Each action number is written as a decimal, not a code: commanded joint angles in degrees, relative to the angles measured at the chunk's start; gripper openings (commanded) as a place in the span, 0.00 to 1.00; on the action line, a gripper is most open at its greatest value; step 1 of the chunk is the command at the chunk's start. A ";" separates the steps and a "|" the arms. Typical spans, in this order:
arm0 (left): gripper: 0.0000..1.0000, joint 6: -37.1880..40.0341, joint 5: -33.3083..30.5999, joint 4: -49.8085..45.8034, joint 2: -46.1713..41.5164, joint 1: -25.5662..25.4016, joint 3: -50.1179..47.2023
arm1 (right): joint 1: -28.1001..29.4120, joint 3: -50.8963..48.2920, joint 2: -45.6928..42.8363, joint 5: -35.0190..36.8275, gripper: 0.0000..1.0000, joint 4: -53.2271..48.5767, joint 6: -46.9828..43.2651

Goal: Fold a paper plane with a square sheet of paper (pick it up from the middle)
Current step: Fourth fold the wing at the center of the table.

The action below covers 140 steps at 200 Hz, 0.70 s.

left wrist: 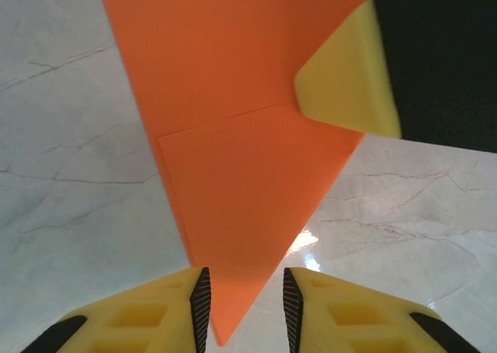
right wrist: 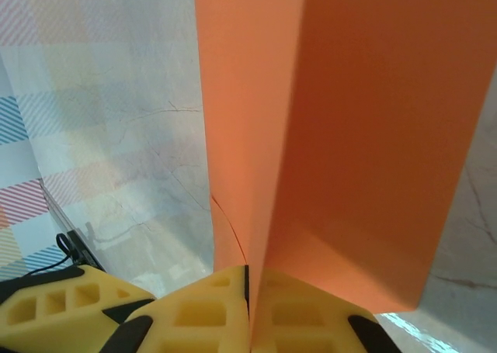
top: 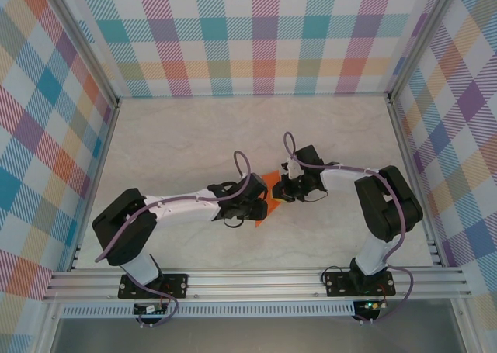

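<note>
On the table [top: 178, 143], the left arm [top: 182, 205] and the right arm [top: 384, 202] meet near the middle, a little toward the near edge. Their wrists cover most of the orange paper [top: 273, 188], so from above you get only small corners of it. You cannot tell whether it touches the table. Your left wrist view shows a folded wedge cut off at the top. Its point lies between the parted jaws of the left gripper [left wrist: 242, 291], which grips nothing. Your right wrist view shows the right gripper [right wrist: 248, 291] clamped on the paper's crease, with the sheet running off the top. One of its yellow fingers [left wrist: 345, 81] sits against the wedge's right edge.
</note>
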 commanded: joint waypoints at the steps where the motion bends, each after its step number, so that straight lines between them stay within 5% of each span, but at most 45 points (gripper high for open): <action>1: 0.39 0.79 -5.71 -3.00 2.17 -2.50 3.07 | 0.13 1.54 -0.14 -0.93 0.04 -0.94 2.21; 88: 0.47 -0.99 -22.90 -13.26 10.03 -9.91 11.21 | 0.08 2.86 -0.41 -2.31 0.06 -1.86 4.57; 140: 0.38 -3.13 -25.43 -14.31 12.22 -10.72 11.82 | 0.08 3.31 -0.16 -2.18 0.06 -2.72 4.53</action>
